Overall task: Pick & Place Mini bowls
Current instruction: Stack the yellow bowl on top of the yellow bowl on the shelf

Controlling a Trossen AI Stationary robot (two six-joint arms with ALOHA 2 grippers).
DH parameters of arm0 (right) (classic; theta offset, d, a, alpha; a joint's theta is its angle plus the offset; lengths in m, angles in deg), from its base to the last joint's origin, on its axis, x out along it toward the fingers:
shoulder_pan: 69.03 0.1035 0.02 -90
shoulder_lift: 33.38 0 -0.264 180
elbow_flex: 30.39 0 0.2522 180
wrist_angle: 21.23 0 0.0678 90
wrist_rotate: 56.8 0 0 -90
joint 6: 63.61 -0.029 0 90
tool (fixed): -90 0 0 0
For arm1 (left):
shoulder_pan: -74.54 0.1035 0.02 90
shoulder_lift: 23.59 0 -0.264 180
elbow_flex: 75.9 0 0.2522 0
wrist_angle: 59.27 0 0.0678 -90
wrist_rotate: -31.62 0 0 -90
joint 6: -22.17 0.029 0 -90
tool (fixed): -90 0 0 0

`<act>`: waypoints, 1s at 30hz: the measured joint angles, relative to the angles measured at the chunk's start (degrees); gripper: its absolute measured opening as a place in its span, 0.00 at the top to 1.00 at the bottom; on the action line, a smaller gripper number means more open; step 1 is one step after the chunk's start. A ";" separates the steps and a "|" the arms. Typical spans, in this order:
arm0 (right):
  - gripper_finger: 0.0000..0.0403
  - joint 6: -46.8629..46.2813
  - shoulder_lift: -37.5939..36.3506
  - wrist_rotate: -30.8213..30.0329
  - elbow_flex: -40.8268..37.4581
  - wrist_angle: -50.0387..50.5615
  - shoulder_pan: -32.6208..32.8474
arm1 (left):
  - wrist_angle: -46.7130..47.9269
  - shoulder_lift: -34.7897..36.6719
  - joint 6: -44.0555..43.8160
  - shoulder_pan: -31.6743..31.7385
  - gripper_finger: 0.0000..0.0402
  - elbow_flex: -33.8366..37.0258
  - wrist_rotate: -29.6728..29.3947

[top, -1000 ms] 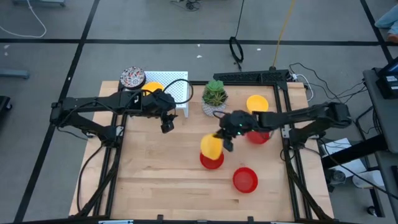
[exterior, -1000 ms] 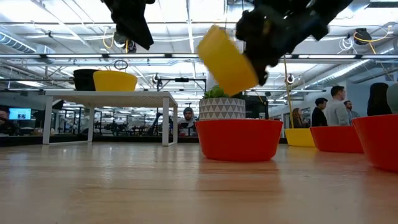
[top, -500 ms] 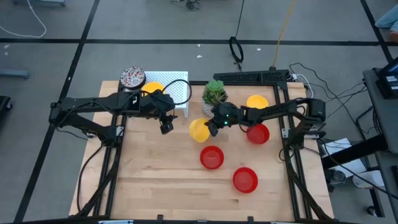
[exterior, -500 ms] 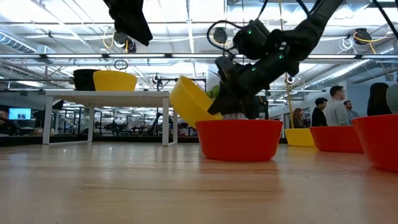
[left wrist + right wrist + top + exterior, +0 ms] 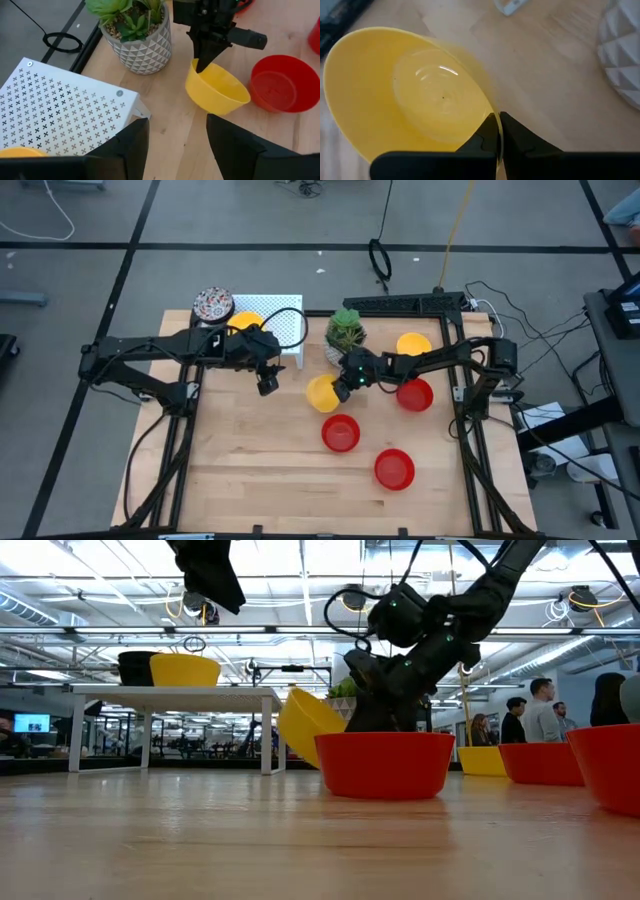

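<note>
Fingertips of my right gripper pinch the rim of the plain yellow mini bowl, hiding part of it. I see the bowl tilted, mouth sideways, beside the red mini bowl on the pale wooden table. My left gripper hovers spread. People stand in the room behind.

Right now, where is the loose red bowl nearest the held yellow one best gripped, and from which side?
Grip the red bowl by its thin rim from above: it sits upright and open, one finger inside, one outside. Choose the rim side away from the yellow bowl and right gripper.
</note>
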 joint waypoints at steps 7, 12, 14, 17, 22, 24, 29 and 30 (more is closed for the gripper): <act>1.00 0.13 -0.01 -0.67 0.00 0.83 0.02 | 0.00 0.00 0.15 0.00 0.50 0.02 0.00; 0.95 1.40 -0.01 -0.63 -0.02 0.81 0.03 | 0.00 0.00 0.15 0.00 0.50 0.02 0.00; 0.93 1.68 -0.01 -0.63 -0.02 0.81 0.02 | 0.00 0.00 0.07 0.00 0.50 0.02 0.00; 0.89 1.81 -0.01 -0.65 -0.02 0.81 0.02 | 0.00 0.00 -0.07 0.00 0.50 0.02 0.02; 0.83 2.35 -0.50 -0.49 -0.02 0.83 0.02 | 0.00 0.00 -0.11 0.00 0.50 0.02 0.03; 0.81 3.27 -1.41 -0.18 -0.04 0.83 0.02 | 0.00 0.00 -0.38 0.00 0.50 0.02 0.98; 0.75 4.30 -5.49 3.64 -0.09 1.18 0.07 | -0.96 -1.12 -0.50 0.00 0.50 0.02 8.95; 0.74 4.77 -6.71 4.51 -0.09 1.09 0.18 | -1.30 -1.75 0.26 -0.12 0.50 0.02 10.74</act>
